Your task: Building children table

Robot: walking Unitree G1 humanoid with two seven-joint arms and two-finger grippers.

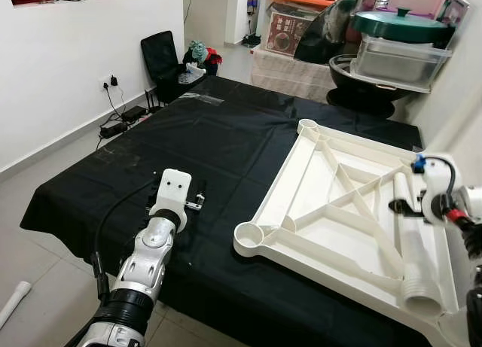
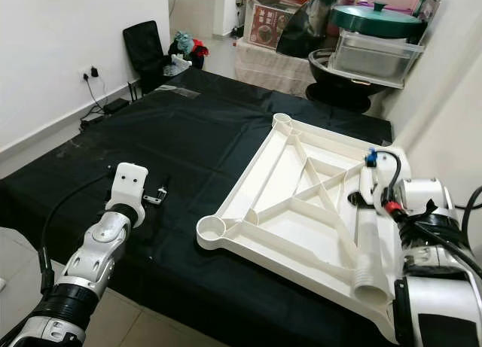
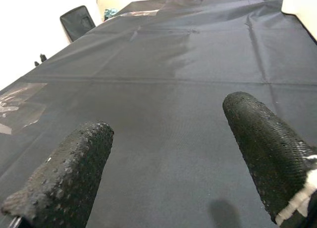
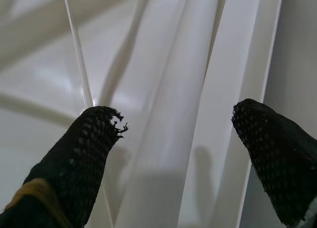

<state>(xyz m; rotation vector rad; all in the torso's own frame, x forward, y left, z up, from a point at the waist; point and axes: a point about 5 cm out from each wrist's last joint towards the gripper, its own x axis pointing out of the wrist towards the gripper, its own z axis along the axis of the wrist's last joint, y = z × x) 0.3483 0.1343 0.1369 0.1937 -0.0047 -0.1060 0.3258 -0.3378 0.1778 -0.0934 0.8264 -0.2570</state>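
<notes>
White tabletop (image 1: 331,211) lay upside-down on the black-clothed worktop (image 1: 188,136) w/ a loose leg tube (image 1: 410,241) resting along its right side; right end effector (image 4: 173,154) hung open over the tube, left end effector (image 3: 173,159) open, idle; tube prob. light, stiff, slippery plastic—grip mid-shaft.

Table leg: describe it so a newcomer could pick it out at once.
Start at the black cloth covering the worktop, then the white upturned tabletop lying on it. Along the tabletop's right edge, under the right hand, lies the table leg: a loose white tube with a threaded end, unlike the moulded ribs beside it.
</notes>
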